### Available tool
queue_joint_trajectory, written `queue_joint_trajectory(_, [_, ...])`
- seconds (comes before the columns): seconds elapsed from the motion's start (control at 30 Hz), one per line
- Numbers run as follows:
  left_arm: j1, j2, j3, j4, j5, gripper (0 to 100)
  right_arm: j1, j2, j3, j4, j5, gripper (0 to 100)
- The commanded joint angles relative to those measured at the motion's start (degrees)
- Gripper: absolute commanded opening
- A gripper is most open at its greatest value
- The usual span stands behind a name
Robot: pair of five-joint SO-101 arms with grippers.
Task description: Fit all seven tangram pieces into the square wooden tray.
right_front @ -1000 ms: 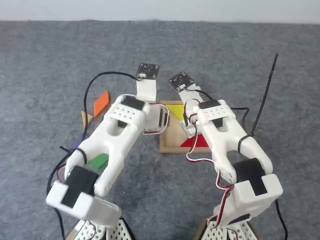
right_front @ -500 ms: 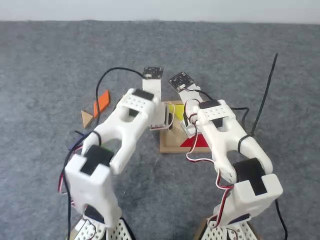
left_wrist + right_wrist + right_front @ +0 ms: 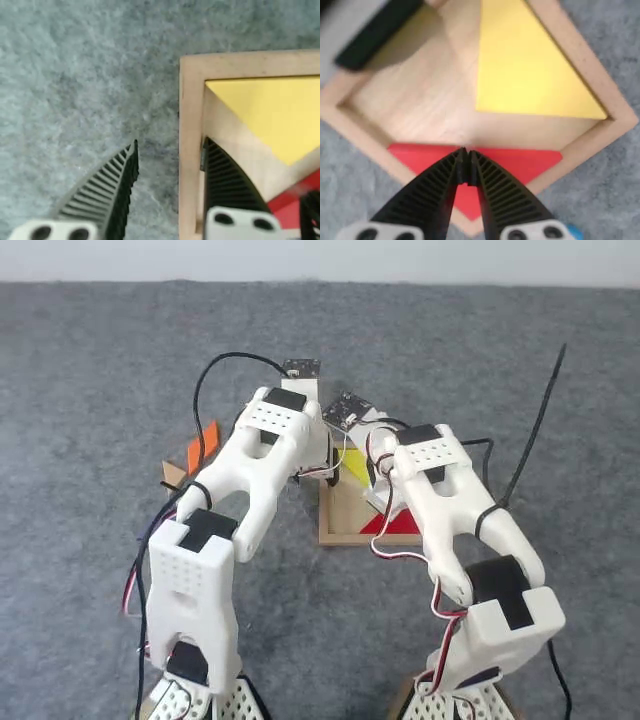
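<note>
Well, we see the left gripper (image 3: 170, 145) with its fingers spread apart, straddling the side wall of the wooden tray (image 3: 190, 115): one finger hangs over the grey mat (image 3: 75, 75) outside, the other sits inside over bare floor, near the yellow triangle (image 3: 270, 105). The right gripper (image 3: 465, 154) has its fingers pressed together on nothing, tips above the long edge of the red triangle (image 3: 525, 162) (whether they touch it we cannot tell). Both triangles lie flat in the tray, red along the near wall, yellow farther back. An orange piece (image 3: 203, 447) and a small tan triangle (image 3: 172, 476) lie on the mat, well apart from the tray. From above, the arms cover much of the tray.
</note>
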Motion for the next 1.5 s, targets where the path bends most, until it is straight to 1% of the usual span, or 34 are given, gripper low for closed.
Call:
queue_joint_trajectory(0.0, [-1.6,0.4,-0.7,0.5,0.6,19,0.9,-0.9,-3.1,4.3,3.5,0.7])
queue_joint_trajectory(0.13, [-1.6,0.4,-0.7,0.5,0.6,19,1.6,-0.9,-2.8,5.8,5.5,0.7])
queue_joint_trajectory(0.27, [-1.6,0.4,-0.7,0.7,0.1,19,1.5,-0.9,-5.1,3.8,4.5,0.7])
queue_joint_trajectory(0.43, [-1.2,0.4,-0.7,0.7,-0.7,19,1.6,-0.3,-5.2,-8.8,-9.9,0.7])
queue_joint_trajectory(0.53, [-1.2,0.4,-0.7,0.7,-0.8,19,1.4,-0.5,-4.5,-9.6,-12.2,2.0])
queue_joint_trajectory(0.6, [-1.2,0.4,-0.7,0.7,-0.8,19,1.8,-0.7,-3.5,-8.5,-14.4,8.9])
queue_joint_trajectory(0.73, [-1.1,0.4,-0.7,0.7,-0.9,19,1.4,-0.8,-2.7,-3.6,-25.6,27.5])
queue_joint_trajectory(0.8, [-1.1,0.4,-0.7,0.7,-0.9,19,1.4,-0.8,-2.8,-3.0,-30.1,31.8])
queue_joint_trajectory(0.87, [-1.3,0.4,-0.7,0.7,-0.9,19,1.6,-0.5,-2.9,-3.3,-36.0,31.8])
queue_joint_trajectory(1.03, [-1.3,0.4,-0.7,1.1,-0.9,19,2.9,-0.1,-3.3,-3.4,-54.6,27.5])
queue_joint_trajectory(1.13, [-1.3,0.4,-0.7,1.1,-0.9,19,3.7,-0.1,-3.0,-4.5,-60.6,25.1])
queue_joint_trajectory(1.23, [-1.3,0.4,-0.7,1.1,-1.0,19,4.1,0.9,-3.3,-4.0,-62.7,24.8])
queue_joint_trajectory(1.47, [-1.3,0.4,-0.7,1.1,-1.0,19,2.1,6.2,-3.3,-4.0,-62.1,24.8])
